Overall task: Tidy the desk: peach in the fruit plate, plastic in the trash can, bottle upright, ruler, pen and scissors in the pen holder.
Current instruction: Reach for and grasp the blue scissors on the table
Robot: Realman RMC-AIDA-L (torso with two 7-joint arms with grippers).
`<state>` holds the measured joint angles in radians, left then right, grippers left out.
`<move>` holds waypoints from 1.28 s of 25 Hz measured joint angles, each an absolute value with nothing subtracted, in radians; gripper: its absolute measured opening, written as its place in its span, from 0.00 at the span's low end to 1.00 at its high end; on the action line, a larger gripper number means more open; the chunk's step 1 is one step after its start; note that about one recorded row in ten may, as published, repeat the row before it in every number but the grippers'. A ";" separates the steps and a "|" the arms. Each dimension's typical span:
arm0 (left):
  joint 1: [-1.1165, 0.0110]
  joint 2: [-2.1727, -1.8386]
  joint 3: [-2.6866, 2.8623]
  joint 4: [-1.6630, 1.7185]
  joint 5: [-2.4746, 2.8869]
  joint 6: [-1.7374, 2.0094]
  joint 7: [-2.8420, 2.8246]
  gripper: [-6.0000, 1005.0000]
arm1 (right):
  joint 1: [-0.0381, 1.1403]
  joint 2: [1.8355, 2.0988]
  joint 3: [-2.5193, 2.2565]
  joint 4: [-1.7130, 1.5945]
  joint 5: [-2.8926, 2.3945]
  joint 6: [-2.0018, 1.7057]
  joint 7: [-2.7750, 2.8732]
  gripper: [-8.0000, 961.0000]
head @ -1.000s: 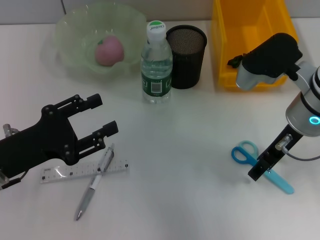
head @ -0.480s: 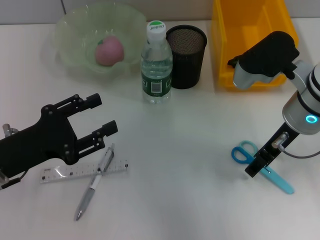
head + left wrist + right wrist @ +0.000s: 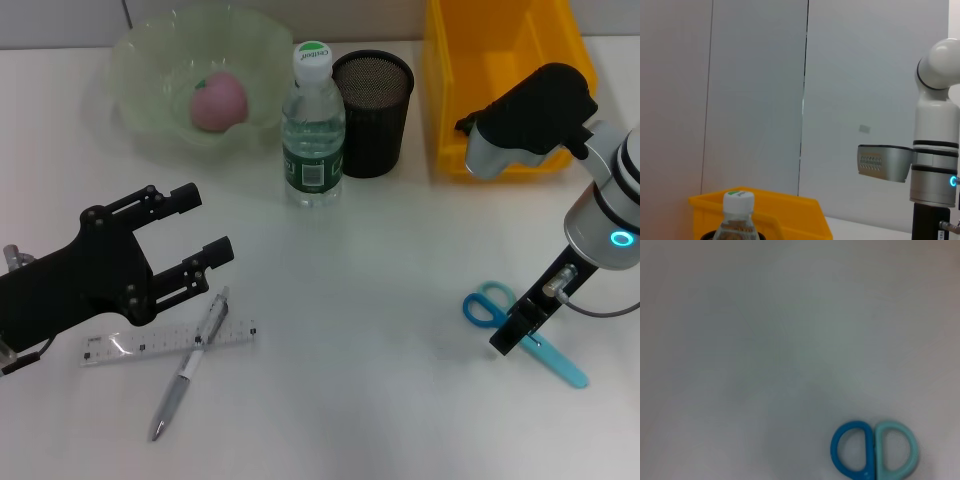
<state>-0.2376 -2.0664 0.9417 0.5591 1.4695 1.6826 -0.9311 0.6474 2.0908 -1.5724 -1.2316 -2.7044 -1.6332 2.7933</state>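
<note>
The peach [image 3: 218, 101] lies in the fruit plate [image 3: 135, 60] at the back left. Next to it the bottle [image 3: 313, 125] stands upright, its cap [image 3: 738, 200] also showing in the left wrist view. The pen holder [image 3: 372, 100] and the trash can [image 3: 500, 60] stand to its right. The ruler [image 3: 170, 342] and the pen [image 3: 190, 365] lie crossed at the front left, just under my open left gripper [image 3: 212, 222], which holds nothing. The scissors [image 3: 490, 305] [image 3: 873, 450] lie flat on the desk [image 3: 350, 300]. My right gripper [image 3: 512, 335] points down onto their middle. No plastic waste shows.
My right arm's grey elbow housing [image 3: 520, 135] hangs in front of the trash can's near wall. The left wrist view looks across at the trash can [image 3: 765, 215] and the right arm [image 3: 935, 150] against a grey wall.
My right gripper has shifted slightly left over the scissors. My left gripper has not moved.
</note>
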 joint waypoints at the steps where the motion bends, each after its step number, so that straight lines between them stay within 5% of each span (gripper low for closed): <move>1: -0.238 -2.066 0.942 0.559 1.469 1.683 -0.931 0.67 | 0.647 2.091 -1.572 -1.232 -2.704 -1.633 2.793 0.81; 27: -0.239 -2.066 0.940 0.558 1.470 1.682 -0.922 0.67 | 0.647 2.091 -1.597 -1.221 -2.704 -1.621 2.796 0.79; 32: -0.240 -2.066 0.940 0.558 1.470 1.681 -0.922 0.67 | 0.648 2.091 -1.599 -1.219 -2.704 -1.621 2.796 0.62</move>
